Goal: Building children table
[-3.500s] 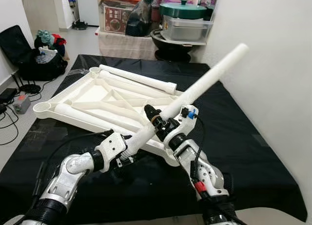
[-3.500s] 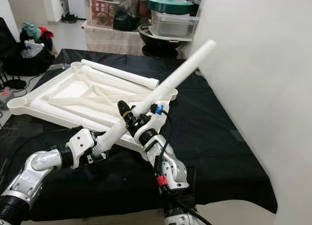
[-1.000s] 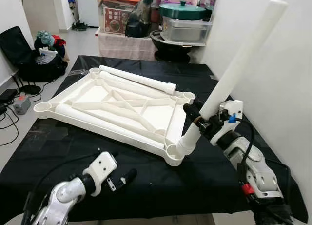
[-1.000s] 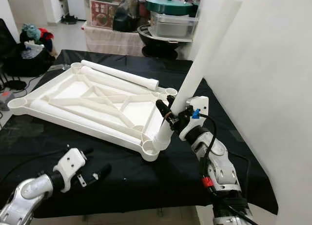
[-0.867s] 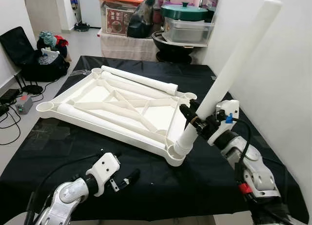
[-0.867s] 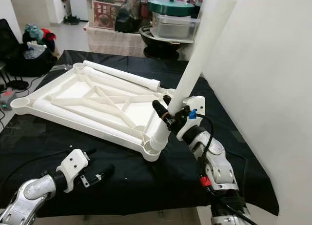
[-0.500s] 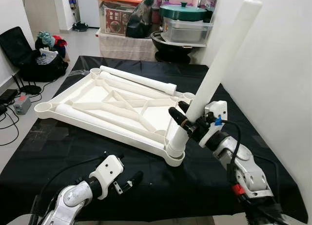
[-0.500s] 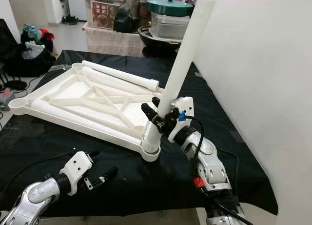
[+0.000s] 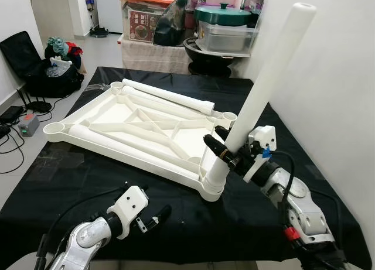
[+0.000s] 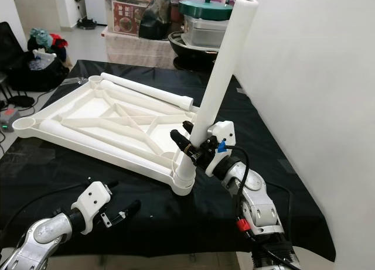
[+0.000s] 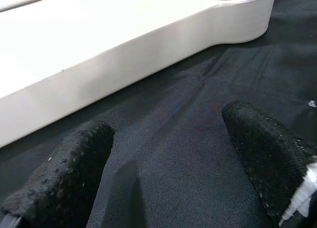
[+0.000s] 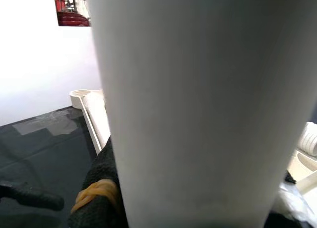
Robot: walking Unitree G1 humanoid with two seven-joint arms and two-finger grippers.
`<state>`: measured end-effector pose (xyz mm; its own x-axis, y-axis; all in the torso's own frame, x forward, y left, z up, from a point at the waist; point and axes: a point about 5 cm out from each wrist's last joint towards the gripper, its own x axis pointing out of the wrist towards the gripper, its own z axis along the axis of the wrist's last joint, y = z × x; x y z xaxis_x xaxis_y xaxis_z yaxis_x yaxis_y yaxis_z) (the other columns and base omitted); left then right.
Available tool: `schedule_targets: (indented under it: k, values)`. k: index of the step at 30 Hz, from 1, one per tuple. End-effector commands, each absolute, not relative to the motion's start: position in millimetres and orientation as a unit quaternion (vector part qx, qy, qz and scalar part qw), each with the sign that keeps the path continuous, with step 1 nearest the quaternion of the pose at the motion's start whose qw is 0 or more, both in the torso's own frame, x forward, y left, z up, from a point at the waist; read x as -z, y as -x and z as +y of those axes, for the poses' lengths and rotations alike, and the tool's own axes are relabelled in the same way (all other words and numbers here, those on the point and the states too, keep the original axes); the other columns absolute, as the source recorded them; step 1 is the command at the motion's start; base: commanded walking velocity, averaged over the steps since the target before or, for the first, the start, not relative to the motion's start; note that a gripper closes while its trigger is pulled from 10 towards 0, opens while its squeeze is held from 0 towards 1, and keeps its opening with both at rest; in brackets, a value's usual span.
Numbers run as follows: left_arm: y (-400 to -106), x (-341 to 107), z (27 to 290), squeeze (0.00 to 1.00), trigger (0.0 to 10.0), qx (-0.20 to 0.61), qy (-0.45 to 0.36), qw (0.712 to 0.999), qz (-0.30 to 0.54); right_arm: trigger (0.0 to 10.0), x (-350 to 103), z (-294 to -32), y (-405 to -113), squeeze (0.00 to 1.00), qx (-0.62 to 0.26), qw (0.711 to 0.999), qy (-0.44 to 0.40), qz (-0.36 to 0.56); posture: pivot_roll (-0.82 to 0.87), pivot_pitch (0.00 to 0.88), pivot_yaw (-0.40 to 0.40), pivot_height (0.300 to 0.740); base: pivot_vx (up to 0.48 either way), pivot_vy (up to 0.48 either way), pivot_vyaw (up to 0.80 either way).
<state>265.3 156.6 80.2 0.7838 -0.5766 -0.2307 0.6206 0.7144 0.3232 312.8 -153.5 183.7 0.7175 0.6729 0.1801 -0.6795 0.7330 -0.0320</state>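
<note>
Your white table leg (image 9: 263, 87) stands tilted, its lower end set in the near corner socket (image 9: 211, 188) of the upturned white tabletop (image 9: 135, 129), which lies on the black cloth (image 9: 76, 170). Your right gripper (image 9: 224, 148) is clamped on the leg just above the socket. Three more legs (image 9: 167, 97) lie along the tabletop's long edges. Your left gripper (image 11: 163, 154) hovers low over the cloth near the tabletop's edge, fingers (image 11: 64, 181) apart, holding nothing.

Bare black cloth (image 9: 88, 176) lies open before the tabletop (image 9: 140, 129); the wall (image 9: 328, 94) hems the leaning leg (image 9: 263, 88).
</note>
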Motion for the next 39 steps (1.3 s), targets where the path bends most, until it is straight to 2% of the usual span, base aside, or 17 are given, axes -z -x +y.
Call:
schedule_targets:
  k: [1, 6, 11, 19, 25, 30, 32, 34, 35, 37, 39]
  values:
    - [-264.5, -81.9, 156.3, 0.00, 10.0, 0.324, -0.193, 0.925, 0.058, 0.0, -161.4, -149.3, -303.6, 0.00, -0.406, 0.912, -0.047, -0.032, 0.11, 0.000, -0.136, 0.740, 0.000, 0.000, 0.00]
    - [-264.0, -82.2, 157.3, 0.00, 10.0, 0.324, -0.194, 0.924, 0.059, 0.0, -160.0, -137.9, -293.0, 0.00, -0.461, 0.886, -0.049, -0.017, 0.11, 0.000, -0.136, 0.740, 0.000, 0.000, 0.00]
    - [-266.2, -84.4, 159.4, 0.00, 10.0, 0.325, -0.193, 0.924, 0.058, 0.0, -160.5, -119.1, -265.3, 0.00, -0.559, 0.826, -0.067, 0.009, 0.11, 0.000, -0.132, 0.740, 0.000, 0.000, 0.00]
    - [-267.6, -85.5, 157.6, 0.00, 10.0, 0.328, -0.191, 0.923, 0.055, 0.0, -156.0, -117.3, -253.3, 0.00, -0.603, 0.796, -0.036, 0.029, 0.10, 0.000, -0.128, 0.740, 0.000, 0.000, 0.00]
    - [-268.3, -85.8, 156.7, 0.00, 10.0, 0.328, -0.191, 0.924, 0.054, 0.0, -155.9, -116.4, -252.2, 0.00, -0.613, 0.789, -0.033, 0.032, 0.10, 0.000, -0.129, 0.740, 0.000, 0.000, 0.00]
    - [-270.9, -88.8, 156.8, 0.00, 10.0, 0.326, -0.188, 0.925, 0.049, 0.0, -159.8, -106.2, -256.0, 0.00, -0.642, 0.765, -0.030, 0.036, 0.11, 0.000, -0.137, 0.740, 0.000, 0.000, 0.00]
    - [-270.9, -88.8, 156.8, 0.00, 10.0, 0.326, -0.188, 0.925, 0.049, 0.0, -159.8, -106.2, -256.0, 0.00, -0.642, 0.765, -0.030, 0.036, 0.11, 0.000, -0.137, 0.740, 0.000, 0.000, 0.00]
    - [-270.9, -90.3, 153.8, 0.00, 10.0, 0.329, -0.183, 0.925, 0.044, 0.0, -160.8, -96.0, -264.6, 0.00, -0.670, 0.741, -0.026, 0.040, 0.12, 0.000, -0.140, 0.740, 0.000, 0.000, 0.00]
    - [-270.9, -90.3, 153.8, 0.00, 10.0, 0.329, -0.183, 0.925, 0.044, 0.0, -160.8, -96.0, -264.6, 0.00, -0.670, 0.741, -0.026, 0.040, 0.12, 0.000, -0.140, 0.740, 0.000, 0.000, 0.00]
    - [-269.9, -91.4, 150.3, 0.00, 10.0, 0.333, -0.178, 0.925, 0.039, 0.0, -163.6, -86.4, -277.3, 0.00, -0.690, 0.722, -0.019, 0.041, 0.14, 0.000, -0.152, 0.740, 0.000, 0.000, 0.00]
    - [-269.9, -91.4, 150.3, 0.00, 10.0, 0.333, -0.178, 0.925, 0.039, 0.0, -163.6, -86.4, -277.3, 0.00, -0.690, 0.722, -0.019, 0.041, 0.14, 0.000, -0.152, 0.740, 0.000, 0.000, 0.00]
